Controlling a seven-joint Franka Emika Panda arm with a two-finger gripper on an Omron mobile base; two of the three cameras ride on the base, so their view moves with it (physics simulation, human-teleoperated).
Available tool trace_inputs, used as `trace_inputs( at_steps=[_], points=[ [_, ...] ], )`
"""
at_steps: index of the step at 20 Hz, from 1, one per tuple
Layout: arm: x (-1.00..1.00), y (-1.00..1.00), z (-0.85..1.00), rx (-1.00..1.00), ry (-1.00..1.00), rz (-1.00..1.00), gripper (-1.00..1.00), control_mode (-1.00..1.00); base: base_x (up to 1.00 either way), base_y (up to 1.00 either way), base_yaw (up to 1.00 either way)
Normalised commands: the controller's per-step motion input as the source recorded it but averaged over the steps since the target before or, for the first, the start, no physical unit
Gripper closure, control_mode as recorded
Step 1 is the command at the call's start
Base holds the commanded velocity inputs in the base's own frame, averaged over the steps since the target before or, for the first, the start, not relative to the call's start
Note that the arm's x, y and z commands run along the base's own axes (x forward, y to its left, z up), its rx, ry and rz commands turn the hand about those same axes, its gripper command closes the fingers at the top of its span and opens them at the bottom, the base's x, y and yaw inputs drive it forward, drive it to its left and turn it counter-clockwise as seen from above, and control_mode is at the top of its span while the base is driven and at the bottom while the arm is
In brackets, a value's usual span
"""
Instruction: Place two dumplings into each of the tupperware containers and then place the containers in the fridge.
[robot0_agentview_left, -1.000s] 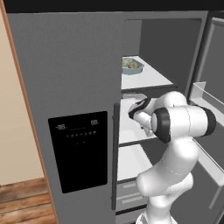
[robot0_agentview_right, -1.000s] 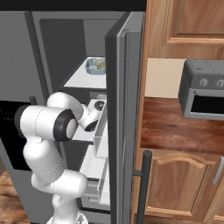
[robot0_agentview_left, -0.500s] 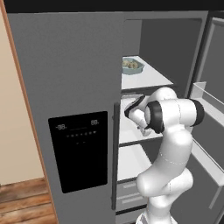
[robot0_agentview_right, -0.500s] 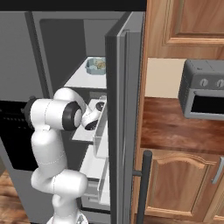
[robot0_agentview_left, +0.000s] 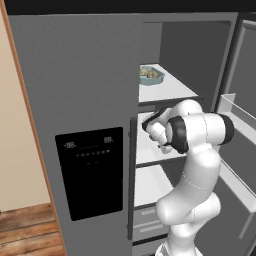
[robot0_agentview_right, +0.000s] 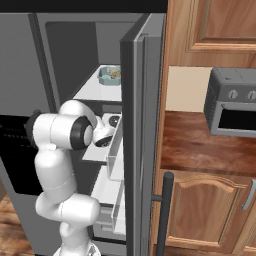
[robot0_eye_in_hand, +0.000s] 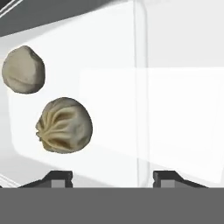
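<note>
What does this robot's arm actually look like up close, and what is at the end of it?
The arm is made of smooth, glossy white rounded segments, joined by dark black bands at the joints; no loose cables show. At its end sits a white hand with a dark gripper, whose two small dark fingertips look blocky and squared.

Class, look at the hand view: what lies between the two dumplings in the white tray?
Nothing: in the hand view, just a bare strip of the white tray's floor separates the upper dumpling from the crimped dumpling; they sit apart.
</note>
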Motion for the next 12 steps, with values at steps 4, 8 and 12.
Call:
trace_inputs(
  at_steps=[4, 8, 12],
  points=[
    [-0.16, 0.0, 0.46, 0.0, -0.12, 0.0, -1.0, -1.0, 0.0, 0.0, 0.0],
    [-0.5, 0.0, 0.64, 0.0, -0.04, 0.0, -1.0, -1.0, 0.0, 0.0, 0.0],
    [-0.3, 0.03, 0.84, 0.0, 0.0, -0.01, -1.0, -1.0, 0.0, 0.0, 0.0]
  ],
)
